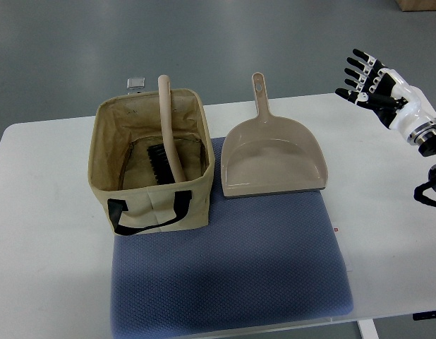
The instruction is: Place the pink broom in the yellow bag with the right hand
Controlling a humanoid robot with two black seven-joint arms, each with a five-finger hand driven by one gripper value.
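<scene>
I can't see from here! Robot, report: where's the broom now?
Right hand open, empty, raised off to the right. Pinkish-beige brush broom standing inside yellowish fabric bag, handle poking out. Matching beige dustpan beside bag, nothing blocking.

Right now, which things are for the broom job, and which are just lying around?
For the job:
- broom, already standing in the bag
- bag
- right hand, open, up off the table

Just lying around:
- dustpan
- blue mat
- small silver thing behind the bag
</scene>
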